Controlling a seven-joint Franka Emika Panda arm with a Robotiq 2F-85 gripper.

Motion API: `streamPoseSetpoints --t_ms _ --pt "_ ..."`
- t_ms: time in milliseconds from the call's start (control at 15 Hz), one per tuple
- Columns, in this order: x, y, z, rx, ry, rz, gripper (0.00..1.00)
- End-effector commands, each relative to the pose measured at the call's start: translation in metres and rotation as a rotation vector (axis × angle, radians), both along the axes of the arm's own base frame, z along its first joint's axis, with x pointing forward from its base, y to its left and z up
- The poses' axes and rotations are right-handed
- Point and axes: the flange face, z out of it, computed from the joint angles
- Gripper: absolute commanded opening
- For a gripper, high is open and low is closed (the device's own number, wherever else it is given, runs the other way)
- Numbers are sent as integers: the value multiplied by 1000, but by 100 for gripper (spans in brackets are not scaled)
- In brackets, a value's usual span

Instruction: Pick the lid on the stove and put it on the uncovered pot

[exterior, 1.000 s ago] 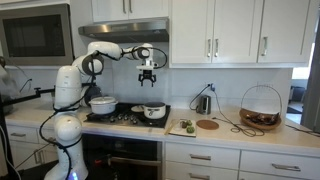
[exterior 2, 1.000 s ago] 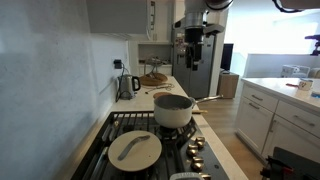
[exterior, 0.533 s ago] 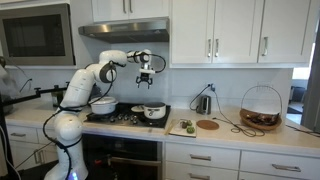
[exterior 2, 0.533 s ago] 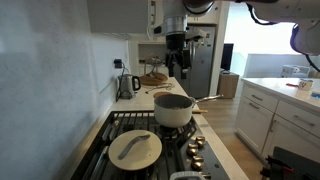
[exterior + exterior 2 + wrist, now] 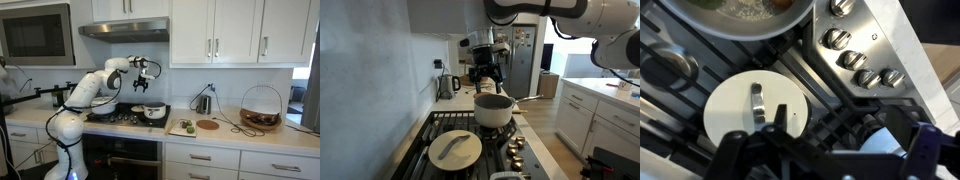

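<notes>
Lid (image 5: 455, 148) lies flat on the stove (image 5: 445, 122) grate near the uncovered pot (image 5: 493, 110), looks light, stiff, slick, so I'd pinch its raised centre handle (image 5: 758, 103); gripper (image 5: 486, 82) hangs overhead, jaws spread open.

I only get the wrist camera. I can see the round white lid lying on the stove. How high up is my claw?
Observer: Way up. In both exterior views the gripper hangs in the air above the stove, touching nothing.
Operator: Where's the pot that needs the lid?
Observer: In an exterior view the uncovered pot stands on the stove's right half, beyond the lid, and the two are apart.
Operator: What's past the stove?
Observer: A kettle stands on the counter beyond the stove.
</notes>
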Motion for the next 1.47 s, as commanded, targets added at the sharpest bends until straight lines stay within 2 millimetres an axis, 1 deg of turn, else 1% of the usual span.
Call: streamPoseSetpoints --t_ms 0,267,467,667,933,1200,1400 --pt "3 24 -27 6 44 193 100" --pt "0 47 -53 -11 74 358 100" --pt "5 64 -60 -16 7 405 100" --pt "9 77 -60 -17 -64 407 100" --pt "15 89 -62 -23 -154 383 100" --pt "29 95 -78 -46 -238 357 100" --pt "35 97 -98 -51 -244 333 100"
